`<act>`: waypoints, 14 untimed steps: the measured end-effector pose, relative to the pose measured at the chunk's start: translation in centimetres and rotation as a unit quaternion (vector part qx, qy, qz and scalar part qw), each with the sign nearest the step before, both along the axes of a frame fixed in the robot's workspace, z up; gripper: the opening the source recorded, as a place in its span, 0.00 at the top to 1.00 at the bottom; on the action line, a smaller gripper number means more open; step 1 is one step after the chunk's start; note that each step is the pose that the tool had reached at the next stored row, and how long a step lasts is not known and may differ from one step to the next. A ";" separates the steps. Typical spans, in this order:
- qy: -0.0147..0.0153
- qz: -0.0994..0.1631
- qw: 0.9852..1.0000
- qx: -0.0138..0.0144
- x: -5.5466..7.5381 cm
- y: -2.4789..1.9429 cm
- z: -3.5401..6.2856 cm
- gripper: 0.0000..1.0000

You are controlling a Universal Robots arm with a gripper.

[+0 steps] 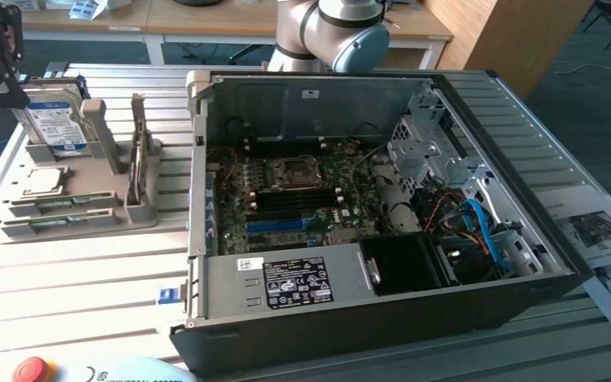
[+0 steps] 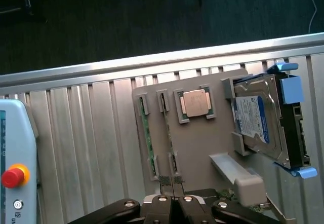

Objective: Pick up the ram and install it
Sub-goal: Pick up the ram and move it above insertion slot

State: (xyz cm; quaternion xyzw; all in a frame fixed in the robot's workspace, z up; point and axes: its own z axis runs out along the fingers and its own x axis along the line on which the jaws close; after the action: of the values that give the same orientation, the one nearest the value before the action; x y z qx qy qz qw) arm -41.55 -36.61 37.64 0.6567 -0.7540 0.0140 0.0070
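Pincer point(image 1: 9, 91) point(image 2: 170, 186): fingers pressed together, nothing between them. It hangs over the grey parts holder point(image 1: 104, 213) point(image 2: 202, 143) at the exterior view's left and isn't touching anything. In the wrist view the tips line up with one end of the ram slots.

The ram point(image 1: 60, 202) point(image 2: 147, 135) is seated on edge in a slot at the near end of the holder. What looks like a second stick point(image 1: 61, 222) point(image 2: 170, 140) sits in the slot just beside it. Also on the holder are the CPU point(image 1: 42, 181) point(image 2: 196, 104), next to the slots, and the hard drive point(image 1: 53, 123) point(image 2: 255, 120) standing at the far end. The open PC case point(image 1: 317, 79) is at the exterior view's right, close beside the holder. Its motherboard has black ram slots point(image 1: 279, 225) with no ram in them, so the install is not done.

Handling, judged:
- **Feel:** the stick is likely very light, stiff and thin, and probably snaps or cracks if bent or twisted.
- **Fragile parts:** the chips and the contact edge, so best not squeezed hard or scraped.
- **Where to grip:** pinch across the two flat faces near mid-length on the exposed upper edge, which keeps it balanced.
- **Risks:** the smooth faces may slip under a weak grip, and an off-centre hold could tilt it in the slot and make it bind.
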 end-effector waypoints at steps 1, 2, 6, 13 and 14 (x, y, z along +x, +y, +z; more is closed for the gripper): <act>0.000 0.009 1.000 0.000 0.0 0.00 0.00 0.90; 0.000 0.017 1.000 -0.001 0.0 0.00 0.00 0.90; 0.000 0.026 1.000 -0.001 0.0 0.00 0.00 0.90; 0.000 0.026 1.000 -0.001 0.0 0.00 0.00 0.90; 0.000 0.026 1.000 -0.001 0.0 0.00 0.00 0.90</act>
State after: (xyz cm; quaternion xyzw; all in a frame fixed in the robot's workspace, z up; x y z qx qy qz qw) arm -41.56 -36.61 37.64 0.6763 -0.7365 0.0151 0.0075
